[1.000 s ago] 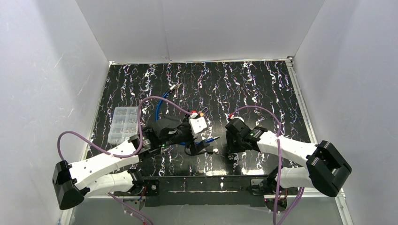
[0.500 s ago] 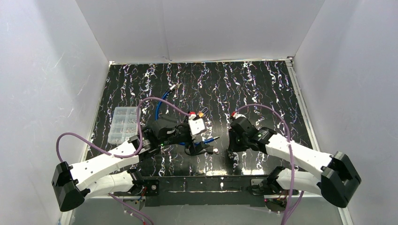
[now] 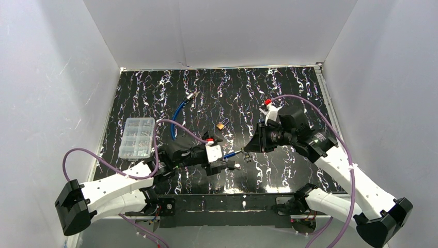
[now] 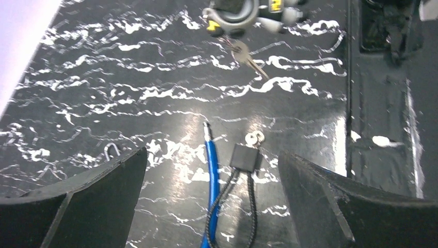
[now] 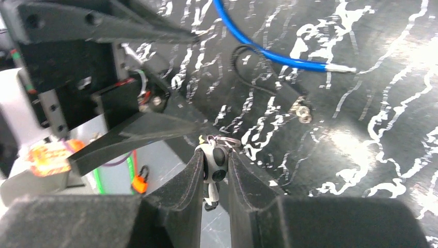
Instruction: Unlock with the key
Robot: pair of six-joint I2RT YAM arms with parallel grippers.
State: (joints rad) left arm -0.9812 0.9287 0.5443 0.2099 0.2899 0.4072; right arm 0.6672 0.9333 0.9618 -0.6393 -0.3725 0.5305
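White walls (image 3: 232, 31) boxed a black, white-streaked tabletop (image 3: 299, 88); toward its near edge, left gripper (image 4: 213, 155) gaped, right gripper (image 5: 214, 160) clamped silver keys (image 4: 247, 56).

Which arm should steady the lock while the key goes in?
Left. The left gripper is open and hovers empty above the table, while the right gripper is shut on the key fob, with the keys dangling nearby.
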